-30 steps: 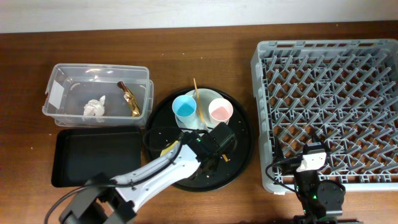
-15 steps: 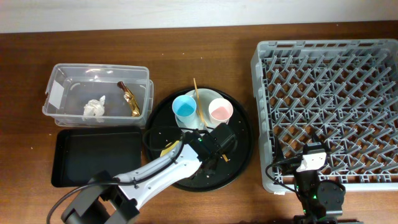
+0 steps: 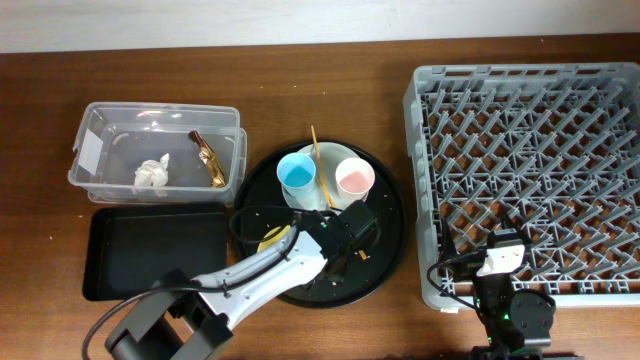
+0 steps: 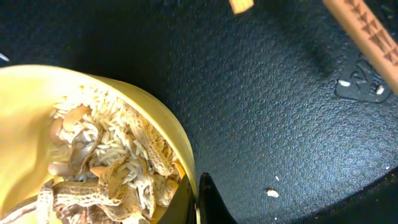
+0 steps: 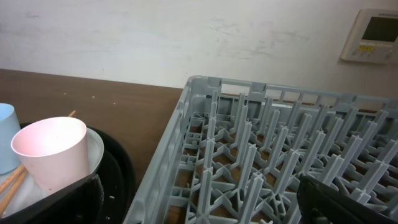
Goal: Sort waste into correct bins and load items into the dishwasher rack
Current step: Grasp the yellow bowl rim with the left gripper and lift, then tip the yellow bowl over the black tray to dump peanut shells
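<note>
Jaws of left gripper (image 4: 195, 202) clamp yellow bowl (image 4: 28, 124) rim (scraps (image 4: 106, 165) inside); jaws of right gripper (image 5: 205, 202) stand apart.

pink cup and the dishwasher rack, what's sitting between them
Between pink cup and dishwasher rack lie only the plate's edge, the round black tray's rim and a strip of bare table, clearest overhead.

Round black tray (image 3: 390, 240), table (image 3: 300, 90), perhaps a thermostat (image 5: 375, 34).

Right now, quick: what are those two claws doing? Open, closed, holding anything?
Left gripper: closed on the rim of the yellow bowl.
Right gripper: open, holding nothing.
</note>
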You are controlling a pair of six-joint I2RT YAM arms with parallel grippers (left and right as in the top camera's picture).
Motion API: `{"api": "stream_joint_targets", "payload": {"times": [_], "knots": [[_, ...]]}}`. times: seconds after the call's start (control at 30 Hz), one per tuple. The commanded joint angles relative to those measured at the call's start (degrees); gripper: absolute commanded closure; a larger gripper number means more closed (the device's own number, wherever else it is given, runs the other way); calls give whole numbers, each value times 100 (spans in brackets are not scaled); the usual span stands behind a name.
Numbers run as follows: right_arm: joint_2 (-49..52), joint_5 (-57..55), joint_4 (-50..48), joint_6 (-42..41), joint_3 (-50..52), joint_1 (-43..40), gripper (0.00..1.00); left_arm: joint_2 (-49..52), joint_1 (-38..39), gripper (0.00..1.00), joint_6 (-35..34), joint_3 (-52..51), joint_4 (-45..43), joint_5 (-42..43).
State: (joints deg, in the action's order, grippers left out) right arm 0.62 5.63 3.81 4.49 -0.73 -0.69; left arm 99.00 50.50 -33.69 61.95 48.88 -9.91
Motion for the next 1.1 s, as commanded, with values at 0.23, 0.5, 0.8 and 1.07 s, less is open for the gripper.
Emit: {"api": "stream_joint_targets", "payload": {"times": [0.23,0.5,0.8,1.07], "knots": [[-42,-24,7,-46,42,31,2,-730,-275,100,107,780,857,0],[-42,-26,7,-46,42,31,2,-1360,-1897,100,1051,839,1178,1316],[-42,-26,7,-46,42,31,1,-1563,-4566,100,2339,837,1532,2889],[-42,-24,7,-46,42,31,2,-1563,-5901,100,2959,682,1521,4046]]}}
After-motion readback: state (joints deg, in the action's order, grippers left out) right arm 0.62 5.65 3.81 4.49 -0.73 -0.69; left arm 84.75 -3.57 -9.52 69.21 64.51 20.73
